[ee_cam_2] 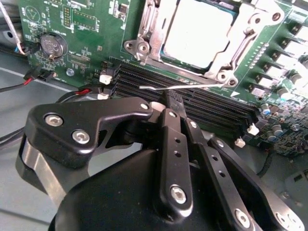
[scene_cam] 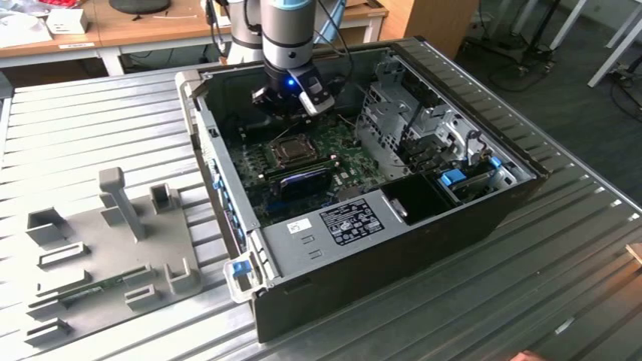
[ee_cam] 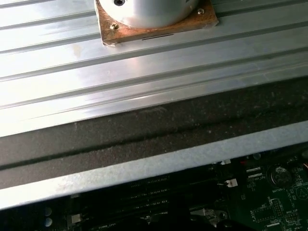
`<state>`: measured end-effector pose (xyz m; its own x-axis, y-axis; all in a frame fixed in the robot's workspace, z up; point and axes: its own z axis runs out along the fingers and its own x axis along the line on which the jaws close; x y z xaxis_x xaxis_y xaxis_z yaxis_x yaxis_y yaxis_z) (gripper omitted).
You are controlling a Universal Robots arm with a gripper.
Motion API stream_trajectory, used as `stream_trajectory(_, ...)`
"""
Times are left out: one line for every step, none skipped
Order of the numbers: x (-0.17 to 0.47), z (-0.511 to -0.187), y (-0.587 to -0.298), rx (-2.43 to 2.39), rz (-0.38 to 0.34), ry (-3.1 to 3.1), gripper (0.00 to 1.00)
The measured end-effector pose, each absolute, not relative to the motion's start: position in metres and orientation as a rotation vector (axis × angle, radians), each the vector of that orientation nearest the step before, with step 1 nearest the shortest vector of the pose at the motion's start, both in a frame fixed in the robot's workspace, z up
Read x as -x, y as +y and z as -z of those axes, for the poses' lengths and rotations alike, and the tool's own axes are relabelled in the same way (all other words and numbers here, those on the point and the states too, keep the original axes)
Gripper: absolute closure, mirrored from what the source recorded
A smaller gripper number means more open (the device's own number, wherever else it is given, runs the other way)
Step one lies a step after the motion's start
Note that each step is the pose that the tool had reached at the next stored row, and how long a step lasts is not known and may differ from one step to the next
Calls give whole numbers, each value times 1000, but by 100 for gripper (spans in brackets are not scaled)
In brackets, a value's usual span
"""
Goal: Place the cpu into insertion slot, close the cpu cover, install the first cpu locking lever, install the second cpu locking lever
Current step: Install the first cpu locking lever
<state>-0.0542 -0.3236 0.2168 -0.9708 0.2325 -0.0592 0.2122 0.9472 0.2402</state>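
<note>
The black tool hangs from the arm inside the open computer case, in the upper middle of the exterior view. Its two fingers are drawn together with no gap between them. In the second wrist view their tips sit right at a thin silvery wire lever that runs along one edge of the socket. I cannot tell whether they touch it, but they do not pinch it.

Under the tips run the long narrow black memory slots. Just past the lever is the insertion slot, a square socket with a silvery metal rim. The small square cpu, with its pale silvery face, lies seated in it. The cpu cover, a thin silvery frame plate, lies flat around the chip, whose face shows through the window. The green circuit board spreads around the socket and carries a round silver coin battery.

The dark tower case lies on its side, open side up, on a ribbed aluminium surface. On the exterior view's left, close beside the case, rests a flat grey fixture plate with upright blocks. Pale wooden desks stand along the top of that frame.
</note>
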Motion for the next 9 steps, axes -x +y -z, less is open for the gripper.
stream_trajectory(55,-217,-324,-345,-357,3014,90)
stream_trajectory(55,-217,-324,-345,-357,3014,90)
stream_trajectory(55,-216,-324,-345,-357,3014,90)
stream_trajectory(55,-216,-324,-345,-357,3014,90)
stream_trajectory(55,-216,-324,-345,-357,3014,90)
stream_trajectory(55,-215,-325,-345,-357,3014,90)
stream_trajectory(55,-214,-325,-345,-357,3014,90)
stream_trajectory(55,-214,-325,-345,-357,3014,90)
stream_trajectory(55,-214,-325,-345,-357,3014,90)
